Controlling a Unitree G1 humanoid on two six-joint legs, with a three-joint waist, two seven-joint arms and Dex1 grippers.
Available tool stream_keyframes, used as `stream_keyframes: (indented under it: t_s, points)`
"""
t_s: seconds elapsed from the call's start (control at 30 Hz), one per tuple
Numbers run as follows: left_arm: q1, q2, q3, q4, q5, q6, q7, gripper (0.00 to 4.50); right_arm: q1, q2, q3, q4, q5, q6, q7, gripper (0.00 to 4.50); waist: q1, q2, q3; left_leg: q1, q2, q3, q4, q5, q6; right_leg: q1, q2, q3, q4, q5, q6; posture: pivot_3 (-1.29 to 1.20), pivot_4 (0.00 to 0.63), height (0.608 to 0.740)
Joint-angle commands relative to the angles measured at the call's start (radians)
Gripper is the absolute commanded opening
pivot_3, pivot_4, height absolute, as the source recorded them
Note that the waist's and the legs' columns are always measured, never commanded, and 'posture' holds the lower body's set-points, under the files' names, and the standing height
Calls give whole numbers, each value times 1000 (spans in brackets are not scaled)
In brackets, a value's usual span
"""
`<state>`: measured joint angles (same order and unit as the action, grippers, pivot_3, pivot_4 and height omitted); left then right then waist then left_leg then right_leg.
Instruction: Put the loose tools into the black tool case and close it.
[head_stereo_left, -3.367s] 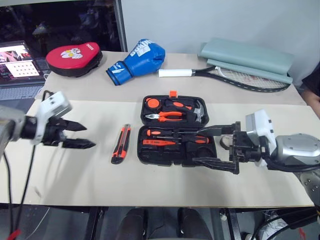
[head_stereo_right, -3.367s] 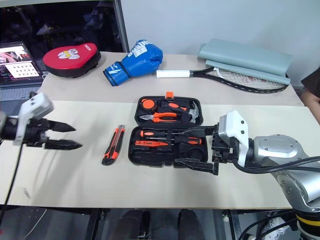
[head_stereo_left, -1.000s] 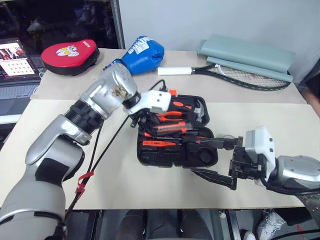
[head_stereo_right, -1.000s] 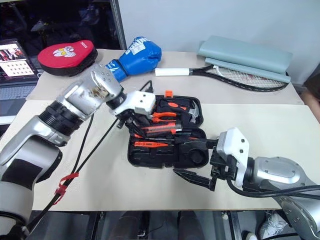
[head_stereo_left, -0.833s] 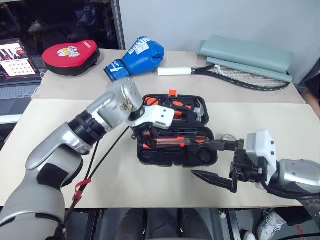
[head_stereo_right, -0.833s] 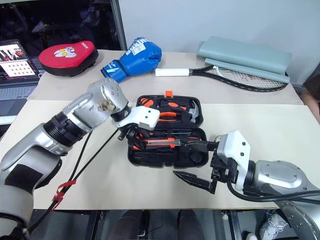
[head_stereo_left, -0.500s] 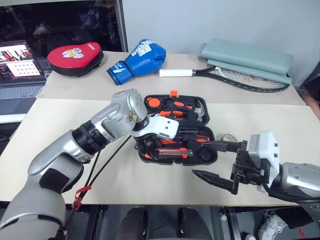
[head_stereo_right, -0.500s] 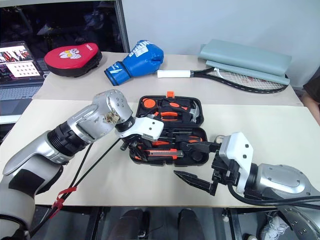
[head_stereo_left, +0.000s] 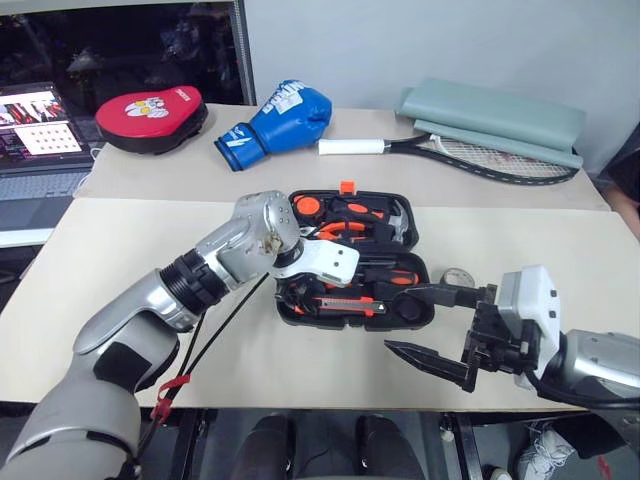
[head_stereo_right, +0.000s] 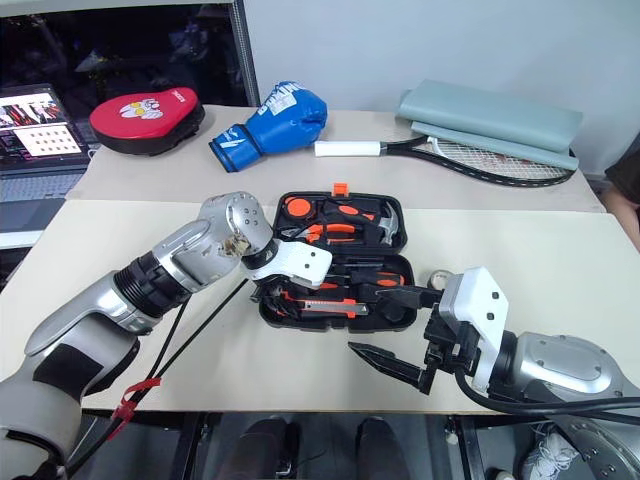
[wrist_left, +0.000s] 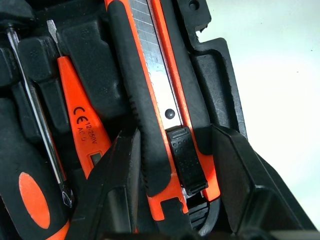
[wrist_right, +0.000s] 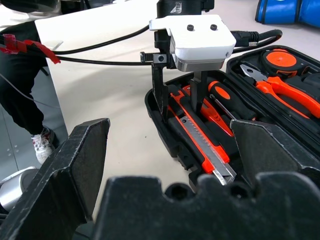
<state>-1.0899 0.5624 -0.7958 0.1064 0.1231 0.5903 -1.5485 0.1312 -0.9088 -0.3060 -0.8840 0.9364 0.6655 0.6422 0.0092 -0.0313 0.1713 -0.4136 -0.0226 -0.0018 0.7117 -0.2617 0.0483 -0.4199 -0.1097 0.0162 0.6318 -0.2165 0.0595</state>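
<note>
Left wrist view shows your left gripper (wrist_left: 172, 165) clamped around the utility knife (wrist_left: 155, 100), low in the open black tool case (head_stereo_left: 420, 312) on the table. Right gripper (head_stereo_left: 432, 325) hangs spread beside it, empty. You still must release, stow the tape roll (head_stereo_left: 458, 276), and close the lid.

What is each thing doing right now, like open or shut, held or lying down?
black tool case: open, lid flat on the table.
utility knife: lying in the case, between the left end effector's fingers.
left end effector: straddling the knife, down in the case.
right end effector: open, holding nothing.
tester screwdriver: lying in its slot.
</note>
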Motion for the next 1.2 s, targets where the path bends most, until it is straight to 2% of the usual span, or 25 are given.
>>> stream_keyframes:
  t_s: [0.03, 0.23, 0.3, 0.37, 0.5, 0.63, 0.77, 0.87, 0.9, 0.97, 1.07, 1.1, 1.2]
  points:
    - [5, 17, -6, -67, -31, 70, -60, 1674, -8, -7, -22, -26, 7, -9, -2, 4500, -3, 0, 0, 0, 0, 0, 0, 0, 0, 0, 0, 0, 0, 0, 0, 0, 150, 737]
    - [0, 15, -6, -56, -25, 93, -66, 1674, -13, -4, -12, -25, 2, -10, -2, 4500, -4, 0, 0, -1, 0, 0, 0, 0, 0, -1, 1, 0, -1, 0, 0, 0, 150, 737]
    - [-5, 0, 10, -46, -35, 85, -63, 2659, -13, 0, -2, -27, -2, -11, -5, 4500, -4, 0, 0, -1, 0, 0, 0, 0, 0, -1, 1, 0, -1, 0, 0, 0, 150, 737]
    - [-16, 2, 23, -52, -62, 74, -65, 3109, -14, 2, 7, -29, -6, -12, -6, 4500, -3, 0, 0, -1, 0, 0, 0, 0, 0, -1, 1, 0, -1, 0, 0, 0, 150, 737]
    - [-83, 13, 58, -47, -173, 140, -66, 4482, -17, 4, 14, -25, -11, -15, -5, 4500, -2, 0, 0, -1, 0, 0, 0, 0, 0, -1, 0, 0, -1, 0, 0, 0, 150, 737]
    - [-131, 1, 115, 8, -235, 139, -66, 4482, -23, 3, 13, -18, -10, -16, -2, 4500, 0, 0, 0, -1, 0, 0, 0, 0, 0, -1, 0, 0, 0, 0, 0, 0, 150, 737]
    - [-96, -22, 154, 64, -230, 61, -36, 3471, -19, 1, 4, -22, -3, -12, -2, 4500, -2, 0, 0, 0, 0, 0, 0, 0, 0, -1, 0, 0, 0, 0, 0, 0, 150, 737]
    - [-49, -38, 188, 80, -244, 1, -23, 2351, -18, -1, -2, -23, 3, -9, -5, 4500, -1, 0, 0, -1, 0, 0, 0, 0, 0, -1, 1, 0, 0, 0, 0, 0, 150, 737]
    - [-36, -46, 202, 81, -259, 11, -24, 2103, -17, -2, -6, -24, 7, -7, -6, 4500, -1, 0, 0, -1, 0, 0, 0, 0, 0, -1, 0, 0, 0, 0, 0, 0, 150, 737]
    - [-11, -53, 220, 82, -277, 11, -27, 1287, -15, -4, -12, -26, 13, -4, -7, 4500, 0, 0, 0, -1, 0, 0, 0, 0, 0, -1, 0, 0, 0, 0, 0, 0, 150, 737]
    - [30, -49, 219, 85, -255, -42, -17, 209, -11, -7, -20, -30, 22, 0, -10, 4500, 1, 0, 0, -1, 0, 0, 0, 0, 0, -1, 0, 0, 0, 0, 0, 0, 150, 737]
    - [39, -46, 217, 85, -250, -52, -16, 70, -11, -8, -20, -30, 23, 1, -11, 4500, 1, 0, 0, -1, 0, 0, 0, 0, 0, -1, 0, 0, 0, 0, 0, 0, 150, 737]
    - [59, -40, 212, 74, -240, -52, -20, 70, -11, -11, -21, -31, 32, 3, -18, 4500, 1, 0, 0, -1, 0, 0, 0, 0, 0, -1, 0, 0, 0, 0, 0, 0, 150, 737]
